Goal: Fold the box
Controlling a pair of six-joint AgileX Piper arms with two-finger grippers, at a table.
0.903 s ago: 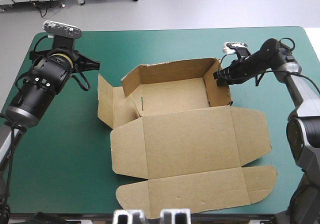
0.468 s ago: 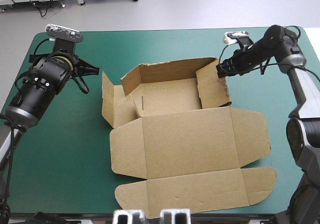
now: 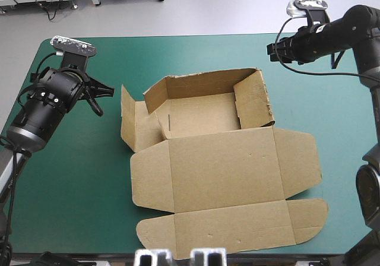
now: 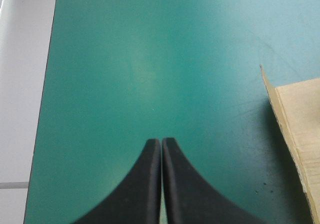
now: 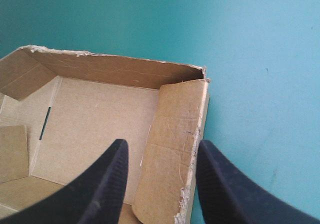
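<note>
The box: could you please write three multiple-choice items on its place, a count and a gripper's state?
1. The box's lid lies: A upright at the far edge; B flat toward the table's near edge; C off the table.
2. How many grippers touch the box? A none; B one; C two.
3. The left gripper is: A open wide; B shut on the box; C shut, empty.
B, it lies flat nearside; A, the right gripper hangs beyond its far corner, the left beside it; C, fingers meet over bare table.
</note>
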